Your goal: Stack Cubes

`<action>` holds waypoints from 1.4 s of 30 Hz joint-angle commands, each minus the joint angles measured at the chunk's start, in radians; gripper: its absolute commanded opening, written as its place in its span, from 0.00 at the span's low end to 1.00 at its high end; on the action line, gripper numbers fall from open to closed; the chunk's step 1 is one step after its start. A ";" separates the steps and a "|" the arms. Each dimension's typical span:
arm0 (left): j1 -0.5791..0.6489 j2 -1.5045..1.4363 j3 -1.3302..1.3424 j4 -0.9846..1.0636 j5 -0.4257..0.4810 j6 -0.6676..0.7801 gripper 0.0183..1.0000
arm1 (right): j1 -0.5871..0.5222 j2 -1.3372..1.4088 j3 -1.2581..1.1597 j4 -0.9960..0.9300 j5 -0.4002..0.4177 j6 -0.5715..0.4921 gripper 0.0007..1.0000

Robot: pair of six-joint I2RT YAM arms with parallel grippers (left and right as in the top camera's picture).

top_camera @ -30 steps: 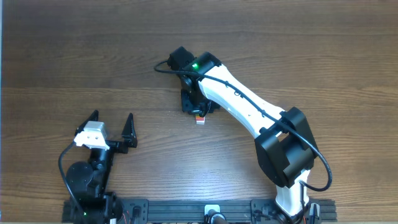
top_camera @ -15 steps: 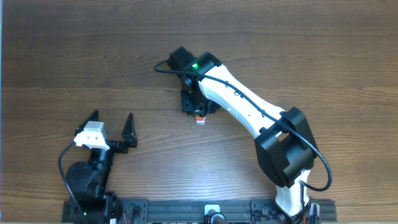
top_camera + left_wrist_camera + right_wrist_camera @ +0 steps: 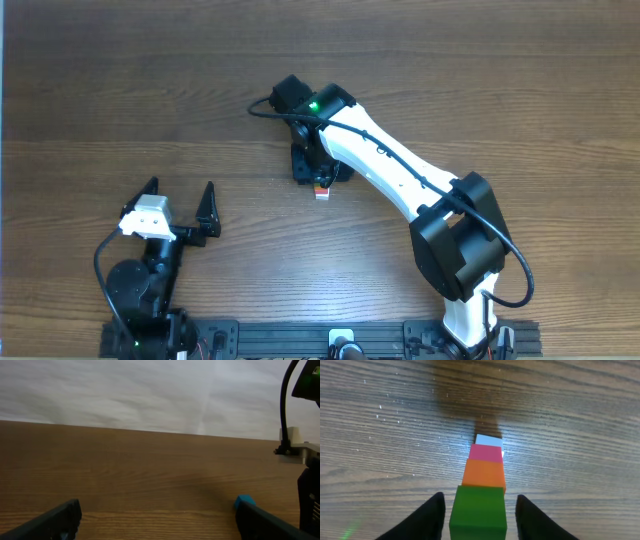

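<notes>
The left arm (image 3: 140, 285) sits folded near the bottom-left corner of the bench (image 3: 100, 80). Its left gripper (image 3: 180, 198) points toward the far edge with its 2 fingers spread wide. In the left wrist view those fingers frame a stretch of brown wood, and a blue cube lies beyond the tip of 1 of them.

Near the centre of the bench, well apart from every edge, stands the stack (image 3: 322, 191) of 4 cubes. The right wrist view shows them in order. The white cube (image 3: 489, 440) rests on the wood, the pink cube (image 3: 486, 453) sits on it, the orange cube (image 3: 484, 474) comes next, and the green cube (image 3: 479, 512) is on top. The 4 sit roughly in line, each resting on the 1 below.

The right arm (image 3: 400, 170), white with black joints, rises from the bottom edge at the right and reaches across to the centre, a green light glowing by its wrist. Its right gripper (image 3: 479, 499) hangs directly over the stack, with 1 finger on each side of the green cube. The fingers are parted, and a narrow gap shows between each finger and the cube, so neither touches it.
</notes>
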 commanded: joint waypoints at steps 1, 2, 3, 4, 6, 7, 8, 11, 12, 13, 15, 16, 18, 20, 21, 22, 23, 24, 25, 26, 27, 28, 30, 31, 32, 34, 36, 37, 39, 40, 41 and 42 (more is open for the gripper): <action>0.005 -0.007 -0.005 -0.001 0.013 0.015 1.00 | -0.008 -0.027 -0.006 -0.004 -0.001 -0.003 0.50; 0.005 -0.007 -0.005 -0.001 0.013 0.015 1.00 | -0.008 -0.027 -0.006 -0.005 -0.001 -0.006 0.50; 0.005 -0.007 -0.005 -0.001 0.013 0.015 1.00 | -0.008 -0.027 -0.006 -0.007 -0.001 -0.010 0.51; 0.005 -0.007 -0.005 -0.001 0.013 0.015 1.00 | -0.008 -0.027 -0.006 -0.010 -0.001 -0.010 0.52; 0.005 -0.007 -0.005 -0.001 0.013 0.015 1.00 | -0.008 -0.027 -0.006 -0.014 -0.001 -0.021 0.55; 0.005 -0.007 -0.005 -0.001 0.013 0.015 1.00 | -0.008 -0.027 -0.006 -0.014 0.000 -0.030 0.58; 0.005 -0.007 -0.005 -0.001 0.013 0.015 1.00 | -0.008 -0.027 -0.006 -0.013 0.000 -0.038 0.61; 0.005 -0.007 -0.005 -0.001 0.013 0.015 1.00 | -0.008 -0.027 -0.002 -0.010 0.000 -0.063 0.70; 0.005 -0.007 -0.005 -0.001 0.013 0.015 1.00 | -0.008 -0.027 -0.001 -0.008 0.000 -0.071 0.74; 0.005 -0.007 -0.005 -0.001 0.013 0.015 1.00 | -0.008 -0.027 0.000 -0.008 0.000 -0.073 0.78; 0.005 -0.007 -0.005 -0.001 0.013 0.015 1.00 | -0.008 -0.027 0.003 -0.007 0.000 -0.077 0.85; 0.005 -0.007 -0.005 -0.001 0.013 0.015 1.00 | -0.008 -0.027 0.005 -0.006 0.000 -0.080 0.87; 0.005 -0.007 -0.005 -0.001 0.013 0.015 1.00 | -0.008 -0.027 0.009 0.001 0.000 -0.091 0.93; 0.005 -0.007 -0.005 -0.001 0.013 0.015 1.00 | -0.011 -0.027 0.020 0.009 0.003 -0.107 0.95; 0.005 -0.007 -0.005 -0.001 0.013 0.015 1.00 | -0.013 -0.027 0.026 0.011 0.008 -0.107 0.95; 0.005 -0.007 -0.005 -0.001 0.013 0.015 1.00 | -0.016 -0.027 0.035 0.010 0.014 -0.111 0.95; 0.005 -0.007 -0.005 -0.001 0.013 0.015 1.00 | -0.020 -0.027 0.044 0.010 0.015 -0.120 0.95; 0.005 -0.007 -0.005 -0.001 0.013 0.015 1.00 | -0.025 -0.027 0.055 0.010 0.015 -0.127 0.96; 0.005 -0.007 -0.005 -0.001 0.013 0.015 1.00 | -0.029 -0.027 0.066 0.010 0.015 -0.134 0.96; 0.005 -0.007 -0.005 -0.001 0.013 0.015 1.00 | -0.033 -0.027 0.079 0.009 0.015 -0.145 0.96; 0.005 -0.007 -0.005 -0.001 0.013 0.015 1.00 | -0.036 -0.027 0.096 0.005 0.018 -0.153 0.95; 0.005 -0.007 -0.005 -0.001 0.013 0.015 1.00 | -0.039 -0.027 0.118 -0.002 0.023 -0.159 0.95; 0.005 -0.007 -0.005 -0.001 0.013 0.015 1.00 | -0.040 -0.027 0.153 -0.011 0.040 -0.165 0.95; 0.005 -0.007 -0.005 -0.001 0.013 0.015 1.00 | -0.040 -0.026 0.174 -0.016 0.053 -0.167 0.96; 0.005 -0.007 -0.005 -0.001 0.013 0.015 1.00 | -0.042 -0.022 0.193 -0.021 0.061 -0.167 0.96; 0.005 -0.007 -0.005 -0.001 0.013 0.015 1.00 | -0.048 -0.003 0.249 -0.040 0.067 -0.174 0.96; 0.005 -0.007 -0.005 -0.001 0.013 0.015 1.00 | -0.056 0.038 0.322 -0.073 0.067 -0.186 0.97; 0.005 -0.007 -0.005 -0.001 0.013 0.015 1.00 | -0.061 0.067 0.366 -0.095 0.067 -0.193 0.97; 0.005 -0.007 -0.005 -0.001 0.013 0.015 1.00 | -0.068 0.135 0.454 -0.135 0.068 -0.205 0.97; 0.005 -0.007 -0.005 -0.001 0.013 0.015 1.00 | -0.071 0.166 0.488 -0.148 0.068 -0.211 0.97; 0.005 -0.007 -0.005 -0.001 0.013 0.015 1.00 | -0.073 0.196 0.520 -0.160 0.071 -0.211 0.97; 0.005 -0.007 -0.005 -0.001 0.013 0.015 1.00 | -0.075 0.227 0.549 -0.172 0.075 -0.211 0.97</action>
